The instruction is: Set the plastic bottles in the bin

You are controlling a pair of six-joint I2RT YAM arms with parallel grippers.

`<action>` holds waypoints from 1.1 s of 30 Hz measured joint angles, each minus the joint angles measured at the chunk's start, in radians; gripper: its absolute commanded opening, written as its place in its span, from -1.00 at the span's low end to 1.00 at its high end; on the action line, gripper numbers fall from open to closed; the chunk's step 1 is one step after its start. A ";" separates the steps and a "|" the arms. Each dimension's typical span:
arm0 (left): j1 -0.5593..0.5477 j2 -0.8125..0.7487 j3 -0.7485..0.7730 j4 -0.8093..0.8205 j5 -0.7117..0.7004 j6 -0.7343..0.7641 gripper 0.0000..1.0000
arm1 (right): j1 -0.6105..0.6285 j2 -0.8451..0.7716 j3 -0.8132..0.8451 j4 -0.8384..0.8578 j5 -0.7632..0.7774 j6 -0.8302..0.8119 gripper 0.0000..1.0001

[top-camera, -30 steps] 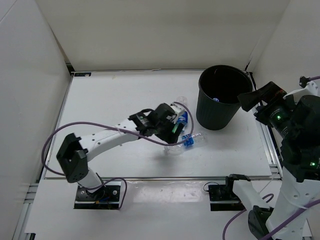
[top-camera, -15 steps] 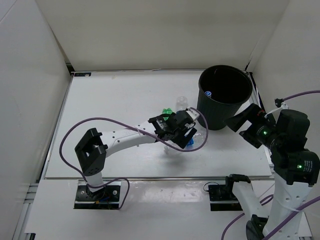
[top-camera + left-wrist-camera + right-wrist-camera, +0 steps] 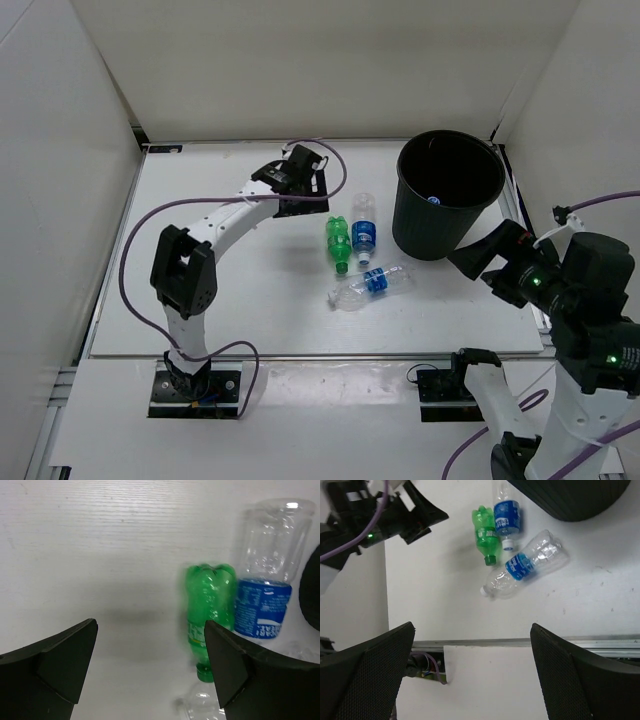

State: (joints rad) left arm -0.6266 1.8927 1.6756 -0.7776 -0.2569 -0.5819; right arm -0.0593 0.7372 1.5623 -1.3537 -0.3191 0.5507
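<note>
Three plastic bottles lie on the white table left of the bin (image 3: 447, 200). The green one (image 3: 338, 242) and a clear, blue-labelled one (image 3: 364, 232) lie side by side. Another clear one (image 3: 372, 286) lies slanted in front of them. A further bottle (image 3: 432, 199) shows inside the bin. My left gripper (image 3: 305, 195) is open and empty, up-left of the bottles; its wrist view shows the green bottle (image 3: 210, 610) and clear bottle (image 3: 265, 580) ahead. My right gripper (image 3: 480, 255) hangs open and empty beside the bin's near right side.
White walls close in the table on the left, back and right. A metal rail (image 3: 530, 642) runs along the table's near edge. The left arm's purple cable (image 3: 140, 240) loops over the table's left part.
My left gripper has pulled back from over the bottles toward the table's far edge and its jaws have widened. The green bottle now lies uncovered. My right arm has dropped from the bin's rim toward the near left.
</note>
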 measured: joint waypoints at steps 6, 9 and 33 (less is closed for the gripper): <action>0.030 0.100 0.072 0.036 0.122 -0.002 0.98 | 0.000 -0.017 0.068 0.000 -0.013 -0.039 1.00; 0.020 0.143 0.119 0.060 0.180 -0.002 0.98 | 0.000 -0.027 0.064 -0.002 -0.021 -0.046 1.00; 0.014 0.332 0.087 0.082 0.416 -0.057 0.29 | 0.000 -0.004 0.072 -0.008 -0.020 -0.065 1.00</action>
State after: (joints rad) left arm -0.6128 2.2242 1.7622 -0.6952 0.1589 -0.6388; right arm -0.0593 0.7330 1.6344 -1.3613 -0.3389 0.4854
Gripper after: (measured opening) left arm 0.713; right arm 0.998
